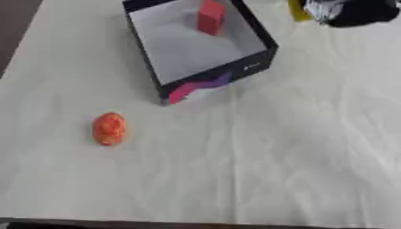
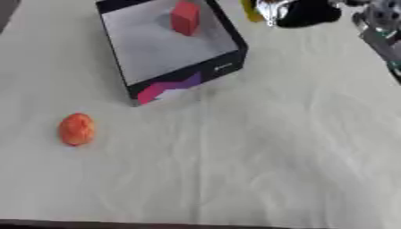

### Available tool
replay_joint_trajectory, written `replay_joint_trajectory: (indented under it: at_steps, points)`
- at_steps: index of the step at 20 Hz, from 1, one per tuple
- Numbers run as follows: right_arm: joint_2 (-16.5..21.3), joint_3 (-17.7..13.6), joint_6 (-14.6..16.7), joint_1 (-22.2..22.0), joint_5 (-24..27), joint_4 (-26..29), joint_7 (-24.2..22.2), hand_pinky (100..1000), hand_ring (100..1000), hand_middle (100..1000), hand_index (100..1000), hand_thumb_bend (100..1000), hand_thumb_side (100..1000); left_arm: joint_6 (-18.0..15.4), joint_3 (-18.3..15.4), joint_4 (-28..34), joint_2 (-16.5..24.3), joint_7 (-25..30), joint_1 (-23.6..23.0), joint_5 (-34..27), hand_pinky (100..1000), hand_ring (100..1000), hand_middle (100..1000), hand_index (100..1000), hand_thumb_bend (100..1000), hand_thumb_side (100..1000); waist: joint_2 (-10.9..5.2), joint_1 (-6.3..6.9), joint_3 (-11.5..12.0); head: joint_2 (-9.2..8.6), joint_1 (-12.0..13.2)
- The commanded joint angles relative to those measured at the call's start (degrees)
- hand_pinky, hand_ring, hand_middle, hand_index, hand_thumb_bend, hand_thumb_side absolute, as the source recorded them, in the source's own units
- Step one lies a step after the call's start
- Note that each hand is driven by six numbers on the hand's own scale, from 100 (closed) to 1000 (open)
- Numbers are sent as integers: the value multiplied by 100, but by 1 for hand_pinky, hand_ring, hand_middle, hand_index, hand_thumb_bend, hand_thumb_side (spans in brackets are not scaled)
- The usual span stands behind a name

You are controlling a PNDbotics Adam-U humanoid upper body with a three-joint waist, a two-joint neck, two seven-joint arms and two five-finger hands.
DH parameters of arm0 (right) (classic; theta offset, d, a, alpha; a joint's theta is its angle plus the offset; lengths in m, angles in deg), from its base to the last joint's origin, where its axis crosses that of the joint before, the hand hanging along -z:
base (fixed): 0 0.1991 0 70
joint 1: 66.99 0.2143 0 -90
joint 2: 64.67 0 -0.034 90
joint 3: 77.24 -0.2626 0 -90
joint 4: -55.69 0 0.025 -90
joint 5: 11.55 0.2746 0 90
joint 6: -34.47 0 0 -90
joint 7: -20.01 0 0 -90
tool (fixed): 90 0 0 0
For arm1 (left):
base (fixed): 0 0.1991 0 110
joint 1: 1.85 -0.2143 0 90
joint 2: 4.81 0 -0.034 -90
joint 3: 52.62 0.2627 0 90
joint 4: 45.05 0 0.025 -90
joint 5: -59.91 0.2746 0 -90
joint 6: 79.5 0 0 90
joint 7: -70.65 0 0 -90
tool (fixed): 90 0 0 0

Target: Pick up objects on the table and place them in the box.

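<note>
Right hand: black and silver, at the far right edge of the worktop (image 2: 301, 12), beside the box's far right corner. Whether its fingers are apart or together cannot be told.
Yellow object: a yellow shape (image 2: 249, 10) shows just left of the hand, touching or partly hidden by it; held or merely adjacent, cannot tell.
Left hand: not visible in either view.
Box: dark-walled, open-topped, pale flat floor (image 1: 244, 69); pink and purple patch on the near wall. Sits askew at far centre.
Red block: squared, smooth-looking, standing inside the box (image 1: 211, 16) near its far wall.
Orange object: rounded, oval, mottled surface (image 1: 109, 129); lies alone on the near left, well apart from the box.
Worktop: pale cloth-like cover with soft creases (image 1: 297, 147).
Step (judgement): one item boxed; yellow object probably being handled at the box's edge; orange one untouched.
Next move (judgement): carry the yellow object over the right wall, then reach across for the orange oval, which may roll.
</note>
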Motion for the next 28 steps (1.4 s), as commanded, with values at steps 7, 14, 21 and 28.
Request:
replay_joint_trajectory:
  at_steps: [7,14,21,28]
  points:
    - [-284,214,139,910,-100,-1115,216,743,566,518,632,100,100,-336,59,81,-383,32,687,234,830,767,784,783,198,438,-154,-158,685,-52,-722]
    - [-776,500,195,1285,-580,-1800,203,746,567,519,634,100,100,-272,134,81,-653,161,1002,65,831,768,782,781,193,455,3,-214,1164,-172,-1194]
    - [-1140,714,424,1229,-1270,-2079,-41,774,601,552,665,100,141,-201,123,81,-661,180,941,36,831,767,776,780,188,464,53,-226,1209,-215,-1283]
    - [-1237,814,741,1043,-1966,-2063,-766,850,733,671,767,154,271,-171,102,81,-629,164,856,55,831,766,773,780,186,467,46,-218,1165,-229,-1224]
